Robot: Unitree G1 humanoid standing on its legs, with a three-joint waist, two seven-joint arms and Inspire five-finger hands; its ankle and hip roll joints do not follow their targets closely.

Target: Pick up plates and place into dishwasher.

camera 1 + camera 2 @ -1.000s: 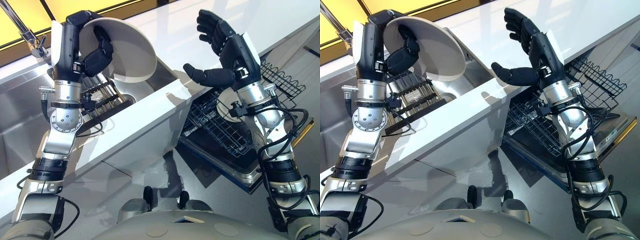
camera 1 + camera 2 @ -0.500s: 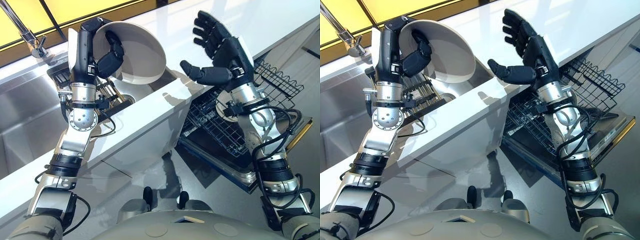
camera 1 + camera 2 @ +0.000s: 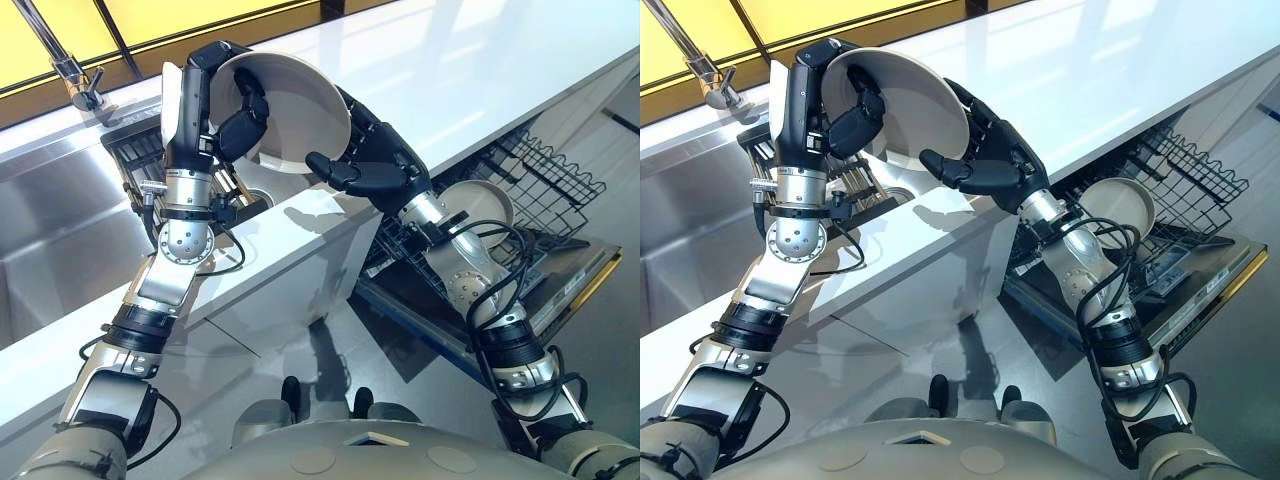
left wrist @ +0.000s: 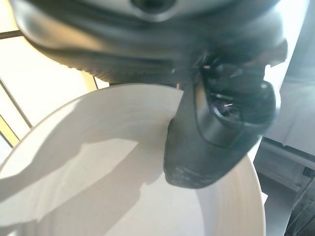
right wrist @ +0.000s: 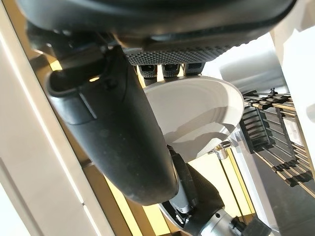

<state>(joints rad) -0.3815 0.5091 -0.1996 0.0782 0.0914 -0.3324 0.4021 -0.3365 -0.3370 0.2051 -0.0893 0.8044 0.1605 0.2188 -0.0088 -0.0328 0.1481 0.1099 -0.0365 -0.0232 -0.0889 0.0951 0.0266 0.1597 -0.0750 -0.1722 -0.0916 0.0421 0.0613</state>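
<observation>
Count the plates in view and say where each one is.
2. One plate is held up over the sink in the left hand, with the right hand at its far edge. A second plate stands in the dishwasher rack. Others may be hidden.

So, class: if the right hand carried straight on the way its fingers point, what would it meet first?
Most likely the white plate held up by the left hand; the right hand is open beside its rim, though contact is unclear.
</observation>
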